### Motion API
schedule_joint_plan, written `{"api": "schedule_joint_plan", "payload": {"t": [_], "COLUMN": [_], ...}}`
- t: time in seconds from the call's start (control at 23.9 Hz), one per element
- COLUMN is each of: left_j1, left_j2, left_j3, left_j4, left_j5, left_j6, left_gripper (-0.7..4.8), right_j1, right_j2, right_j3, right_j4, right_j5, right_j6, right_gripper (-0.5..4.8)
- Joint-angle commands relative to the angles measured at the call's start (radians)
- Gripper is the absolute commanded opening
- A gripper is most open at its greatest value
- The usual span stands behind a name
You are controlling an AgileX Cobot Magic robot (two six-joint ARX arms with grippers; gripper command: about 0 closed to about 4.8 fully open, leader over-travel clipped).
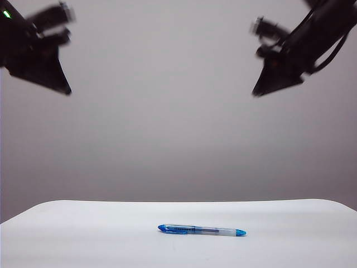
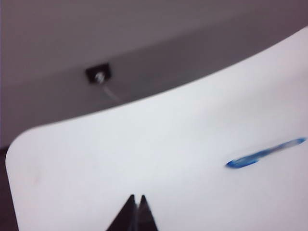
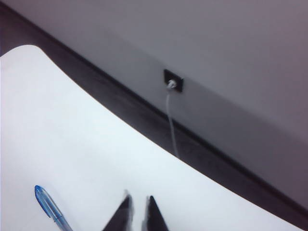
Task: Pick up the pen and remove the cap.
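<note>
The pen [image 1: 202,230] lies flat on the white tabletop [image 1: 83,234], well back from its front edge and about the middle of its width in the exterior view. The cap [image 1: 173,229] is on the pen, its blue rounded tip at the left end, and the light-blue end plug is at the right end. Nothing touches the pen.

Both arms hang high above the tabletop, well apart from the pen and from each other. The left gripper [image 1: 67,89] is up at the left of the exterior view, its dark tip pointing down and inward. In the left wrist view the left gripper [image 2: 135,198] is clenched, the 2 fingertips pressed together with nothing between them, and the pen [image 2: 264,153] shows as a blurred blue streak.

The right gripper [image 1: 256,92] is up at the right. In the right wrist view the right gripper [image 3: 138,199] shows a narrow gap between its fingers, with nothing in it. The cap [image 3: 45,202] end of the pen shows there too. A wall socket [image 3: 173,80] with a white cable [image 3: 171,120] sits on the grey wall behind.
</note>
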Motion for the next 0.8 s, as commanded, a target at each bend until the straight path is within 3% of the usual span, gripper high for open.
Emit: {"api": "schedule_joint_plan", "payload": {"t": [0.04,0.17,0.29,0.46,0.54,0.59,0.63,0.75,0.8], "left_j1": [-0.051,-0.124,-0.183,-0.202,-0.205,-0.205,-0.204,-0.204,-0.204], "left_j2": [0.06,0.132,0.194,0.215,0.218,0.218,0.218,0.218,0.218], "left_j3": [0.004,0.009,0.022,0.021,0.022,0.022,0.022,0.024,0.029], "left_j4": [0.024,0.05,0.046,0.042,0.037,0.037,0.037,0.036,0.036], "left_j5": [-0.071,-0.067,-0.068,-0.066,-0.05,-0.04,-0.029,0.006,0.023], "left_j6": [0.003,0.011,0.026,0.028,0.047,0.05,0.052,0.054,0.054], "left_gripper": [-0.03,-0.02,0.04,0.41,0.9,0.9,1.06,1.83,1.84], "right_j1": [0.024,0.061,0.095,0.119,0.123,0.124,0.125,0.137,0.156], "right_j2": [0.081,0.171,0.258,0.319,0.367,0.381,0.403,0.425,0.428], "right_j3": [0.045,0.099,0.145,0.15,0.15,0.15,0.15,0.15,0.15], "right_j4": [-0.044,-0.137,-0.197,-0.239,-0.296,-0.311,-0.33,-0.357,-0.36], "right_j5": [-0.024,-0.011,0.014,0.055,0.062,0.053,0.031,-0.026,-0.028], "right_j6": [-0.098,-0.261,-0.312,-0.409,-0.48,-0.486,-0.487,-0.516,-0.545], "right_gripper": [0.59,0.61,1.26,1.5,1.62,1.95,2.71,2.97,2.98]}}
